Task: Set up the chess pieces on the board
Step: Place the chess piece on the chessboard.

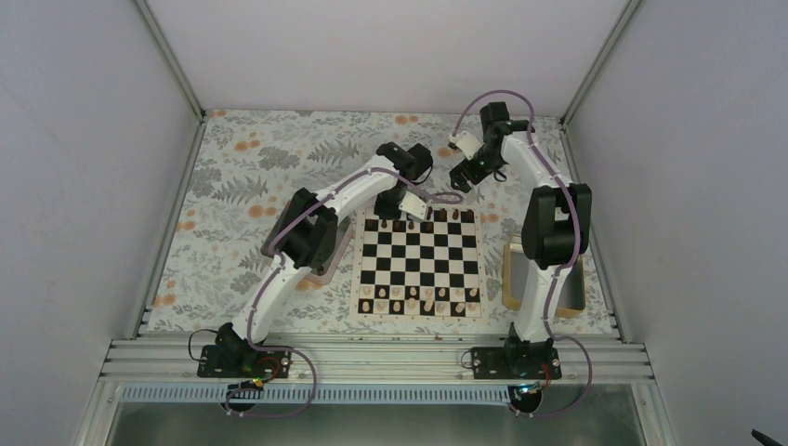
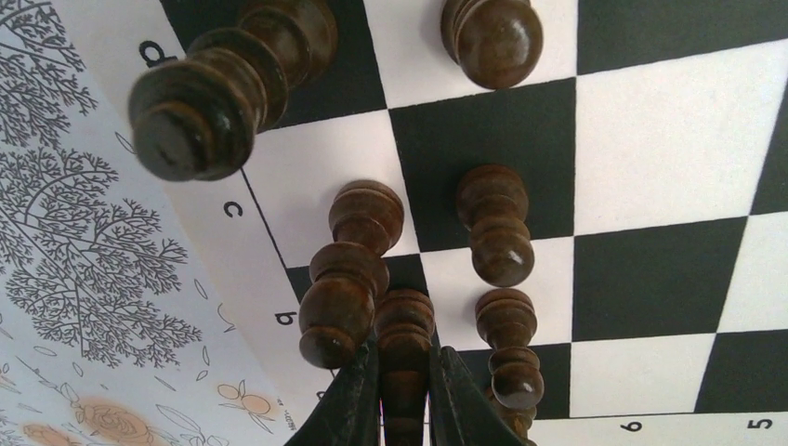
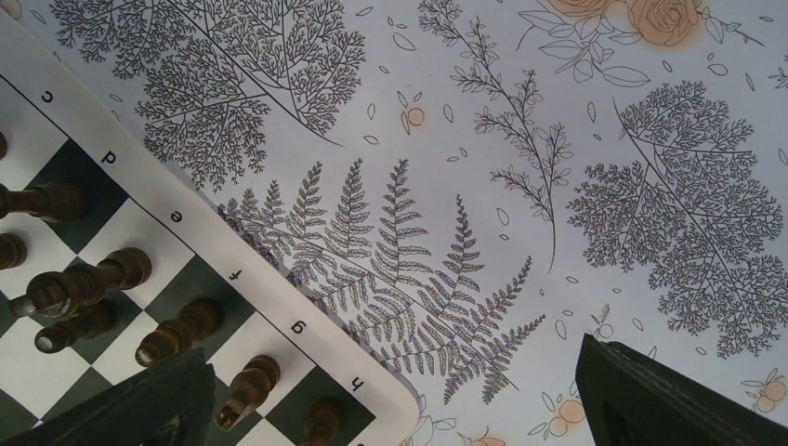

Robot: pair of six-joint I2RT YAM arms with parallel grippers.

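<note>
The left gripper [image 2: 406, 404] is closed on a dark brown chess piece [image 2: 404, 325]. Its fingers [image 2: 358, 400] clamp either side of the turned stem, close to the lettered edge of the chessboard [image 2: 650, 186]. The right gripper [image 3: 400, 409] is spread wide and empty above the patterned cloth [image 3: 558, 186], beside the board's h corner.

Treat the piece as light, rigid and glossy, so expect it to twist or slide between flat fingers. Take hold at the waist below a collar, where the ridges should resist slipping. The narrow base probably tips easily. Neighbouring dark pieces [image 2: 344, 279] stand just beside the fingers, so lower vertically and release only with the base seated flat.
</note>
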